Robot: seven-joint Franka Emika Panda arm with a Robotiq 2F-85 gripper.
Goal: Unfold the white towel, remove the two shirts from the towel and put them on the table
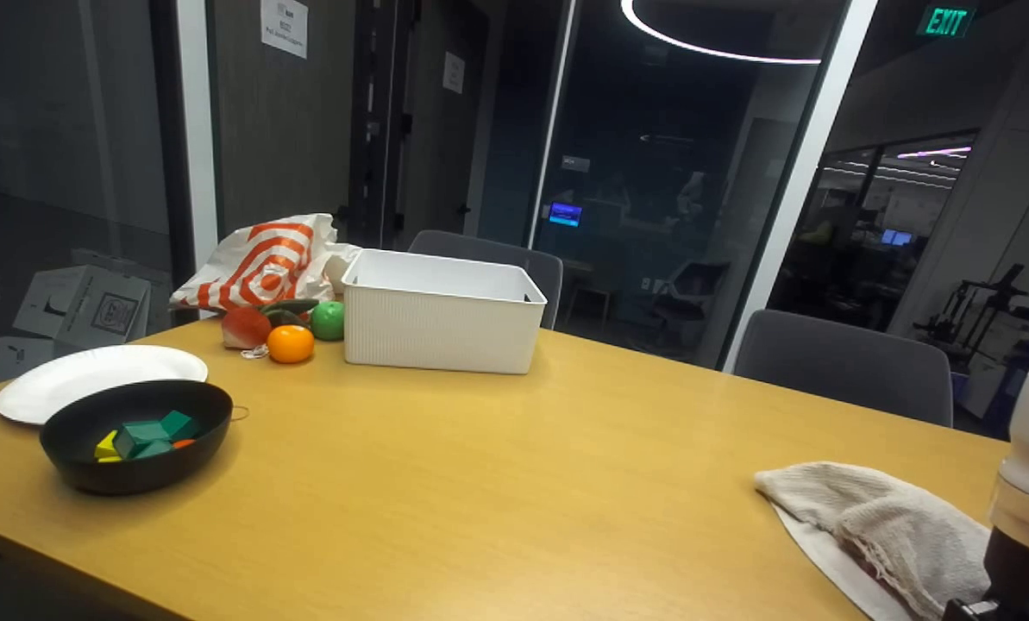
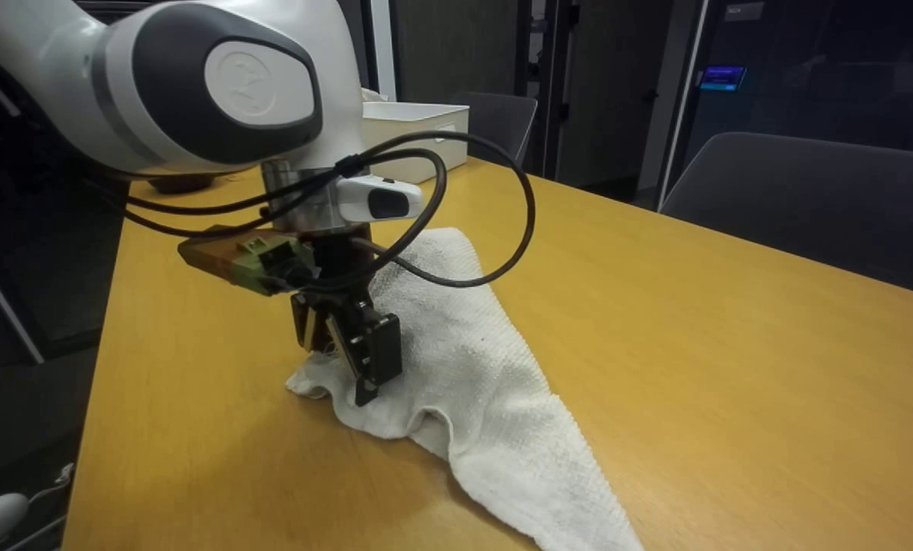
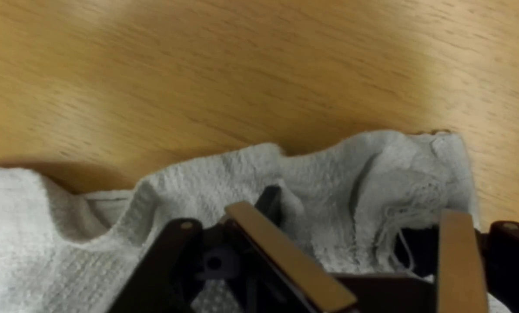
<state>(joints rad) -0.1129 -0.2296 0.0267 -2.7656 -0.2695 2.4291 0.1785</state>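
White towel: off-white, fine rows of weave, greyer in shade
Table: yellowish wood tone, thin darker grain
Gripper: black, tan on the inside
Arm: white and dark grey
Box: white, fine vertical ribbing
Bowl: plain black
Blocks: green, yellow, a bit of orange
Plate: plain white
Bag: white, printed with orange-red rings and stripes
Orange fruit: solid orange
Green fruit: solid green
Chair: dark grey

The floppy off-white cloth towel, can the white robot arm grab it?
Probably yes: the black two-fingered end effector is down at the edge of the towel, fingers apart, with folds showing between them in the wrist view, and nothing visible in the way.
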